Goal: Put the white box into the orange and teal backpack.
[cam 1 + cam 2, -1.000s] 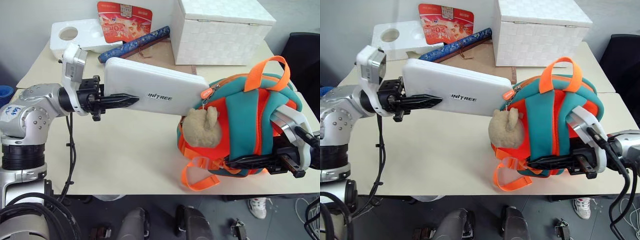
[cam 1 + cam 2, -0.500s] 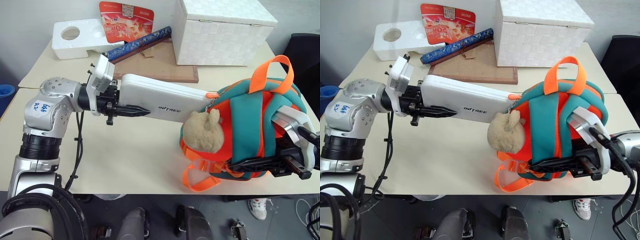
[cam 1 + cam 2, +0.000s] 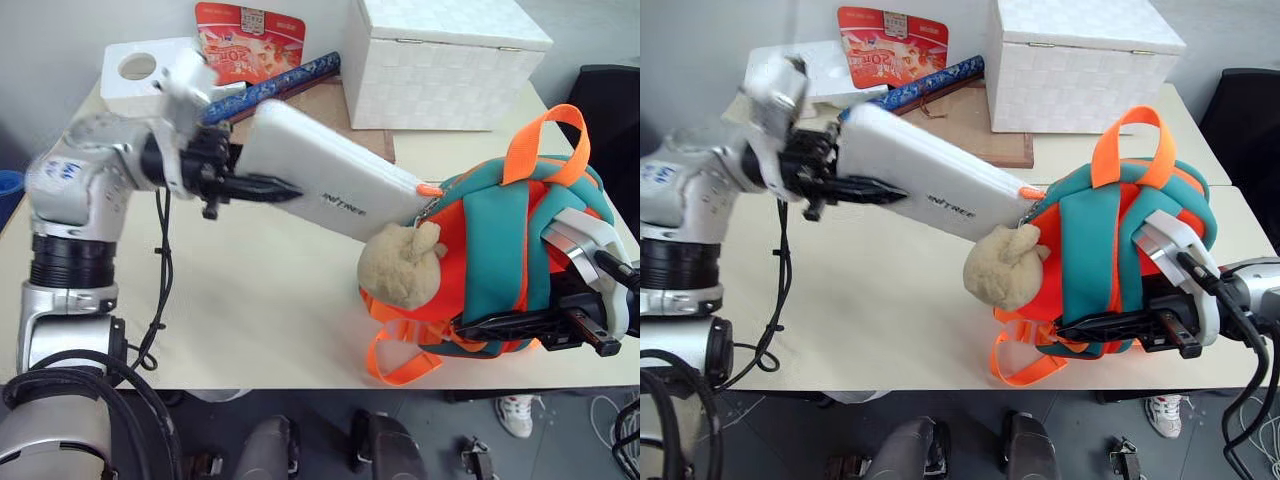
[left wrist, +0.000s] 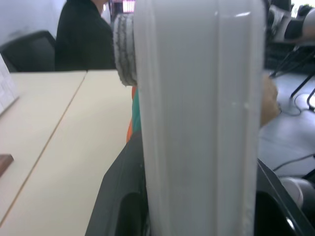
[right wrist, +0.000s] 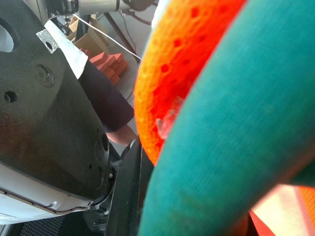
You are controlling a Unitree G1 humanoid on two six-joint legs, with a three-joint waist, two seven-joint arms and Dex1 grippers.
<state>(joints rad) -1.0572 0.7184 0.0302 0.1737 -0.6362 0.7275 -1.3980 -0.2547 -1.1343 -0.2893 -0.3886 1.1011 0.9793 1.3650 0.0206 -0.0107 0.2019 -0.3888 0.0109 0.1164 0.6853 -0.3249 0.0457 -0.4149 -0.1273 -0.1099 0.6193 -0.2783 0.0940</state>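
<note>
The white box (image 3: 330, 170), slim with dark lettering, slants over the table from upper left down to the right. Its lower end sits at the zipper opening of the orange and teal backpack (image 3: 500, 250), just above the tan plush toy (image 3: 400, 265). My left gripper (image 3: 285, 187) is shut on the box's raised end, one black finger lying across its face; in the left wrist view the box (image 4: 197, 123) stands edge-on between the fingers. My right gripper (image 3: 470, 325) is shut on the backpack's lower edge at the table's front right, and the bag's fabric (image 5: 231, 123) lies close in the right wrist view.
At the table's back stand a big white woven box (image 3: 450, 65), a styrofoam block with a round hole (image 3: 140, 70), a red packet (image 3: 245, 40), a blue patterned roll (image 3: 270, 85) and a wooden board (image 3: 330, 105). A black chair (image 3: 610, 100) is at the right. A person in black (image 4: 83, 39) sits beyond the table.
My left gripper has raised its end of the white box, so the box now slopes down steeply toward the backpack's opening. The right gripper and the backpack have stayed put.
</note>
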